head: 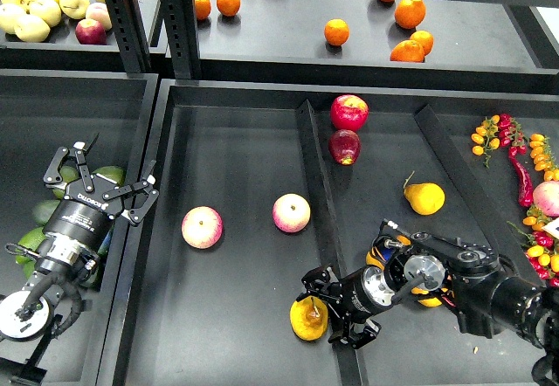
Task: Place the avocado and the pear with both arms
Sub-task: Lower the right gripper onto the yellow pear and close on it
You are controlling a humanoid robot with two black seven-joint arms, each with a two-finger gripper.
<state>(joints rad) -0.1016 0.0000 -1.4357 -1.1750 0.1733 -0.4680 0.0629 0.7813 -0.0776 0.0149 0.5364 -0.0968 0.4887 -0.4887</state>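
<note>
The pear [307, 319], golden orange with a brownish blotch, lies at the front of the middle tray [236, 141], beside its divider [316, 185]. My right gripper [328, 309] is open, reaching over the divider. Its fingers stand on either side of the pear's right half; I cannot tell if they touch it. My left gripper [102, 182] is open and empty over the left bin [79, 106]. A dark green avocado [112, 174] shows between its fingers below. More avocados [42, 211] lie partly hidden under the left arm.
Two pink-yellow apples [202, 227] [291, 213] lie in the middle tray. Two red apples [348, 112] and a yellow pear [424, 197] lie right of the divider, with more yellow fruit [379, 254] under my right arm. Oranges [336, 31] sit on the back shelf, chillies [522, 176] far right.
</note>
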